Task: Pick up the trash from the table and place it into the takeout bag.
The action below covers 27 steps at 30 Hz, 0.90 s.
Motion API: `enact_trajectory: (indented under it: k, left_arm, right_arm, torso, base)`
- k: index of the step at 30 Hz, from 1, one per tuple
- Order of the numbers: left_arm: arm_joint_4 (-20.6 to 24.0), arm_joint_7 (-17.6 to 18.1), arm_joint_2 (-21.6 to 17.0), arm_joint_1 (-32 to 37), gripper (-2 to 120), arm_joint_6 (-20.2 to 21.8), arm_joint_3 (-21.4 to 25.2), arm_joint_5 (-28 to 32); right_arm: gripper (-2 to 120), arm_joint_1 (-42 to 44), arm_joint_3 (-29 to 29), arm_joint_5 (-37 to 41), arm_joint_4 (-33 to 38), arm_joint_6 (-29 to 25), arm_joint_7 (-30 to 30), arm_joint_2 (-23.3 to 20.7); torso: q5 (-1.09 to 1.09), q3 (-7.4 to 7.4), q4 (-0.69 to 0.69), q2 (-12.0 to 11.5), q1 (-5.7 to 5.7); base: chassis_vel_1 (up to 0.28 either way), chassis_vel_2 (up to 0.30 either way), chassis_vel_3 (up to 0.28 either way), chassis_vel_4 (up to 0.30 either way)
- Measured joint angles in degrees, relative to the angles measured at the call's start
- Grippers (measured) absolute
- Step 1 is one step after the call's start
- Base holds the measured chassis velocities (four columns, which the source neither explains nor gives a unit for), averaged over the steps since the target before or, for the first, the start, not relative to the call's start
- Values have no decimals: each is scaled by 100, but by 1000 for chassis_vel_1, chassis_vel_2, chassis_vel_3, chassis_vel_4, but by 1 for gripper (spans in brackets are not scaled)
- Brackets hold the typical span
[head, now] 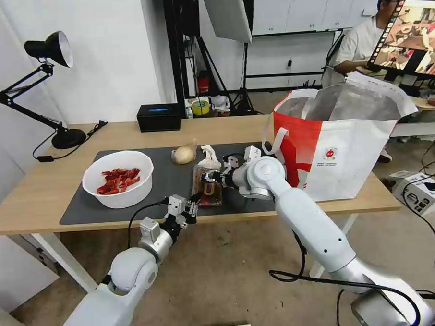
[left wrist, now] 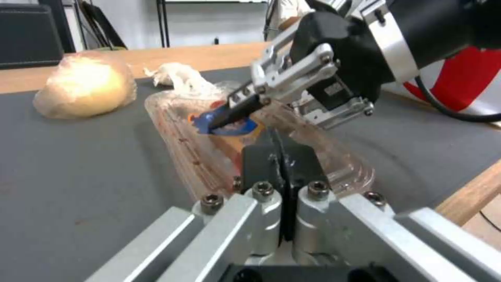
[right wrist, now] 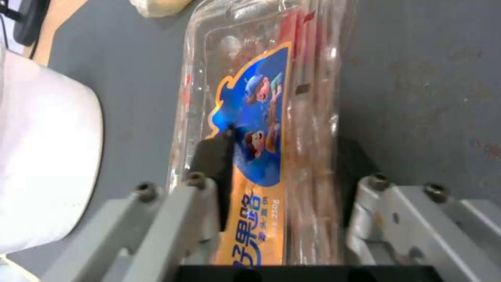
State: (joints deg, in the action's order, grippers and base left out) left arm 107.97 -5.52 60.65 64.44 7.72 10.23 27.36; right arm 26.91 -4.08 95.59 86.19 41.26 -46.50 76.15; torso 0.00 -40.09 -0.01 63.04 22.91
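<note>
Mat (head: 133, 210) front edge: left gripper (head: 194, 206) clenched; right gripper (head: 212, 178) partly open astride tray's edge.

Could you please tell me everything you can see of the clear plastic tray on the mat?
The clear plastic tray is long, ribbed and see-through, with reddish smears inside and a blue-and-orange cartoon label on top. It lies flat on the dark grey mat, near the table's front edge, between the white bowl and the takeout bag. The tissue wad sits at its far end. The right claw straddles just one long edge, one finger over the label and the other outside the tray. The left claw, shut, is at its near end.
</note>
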Motion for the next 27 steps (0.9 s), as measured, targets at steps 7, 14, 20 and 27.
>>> enact_trajectory:
  k: [7,14,20,27]
  left_arm:
    - [79,0,-22,80,0,-14,95,23]
    - [296,6,-64,271,0,-54,418,140]
    - [606,18,-61,853,0,-90,1120,222]
    - [818,5,92,1429,13,-186,1705,239]
  right_arm:
    - [7,4,14,1,12,0,-17,29]
    - [0,40,131,-5,93,-16,12,34]
    - [0,43,356,-23,386,-53,90,-79]
    - [0,16,711,62,907,-195,347,-413]
  torso:
    - [0,-1,1,0,0]
    - [0,-2,3,-2,1]
    - [0,-3,2,-2,1]
    - [0,-2,2,-2,1]
  base:
    - [0,0,0,0]
    - [0,0,0,0]
    - [0,0,0,0]
    - [0,0,0,0]
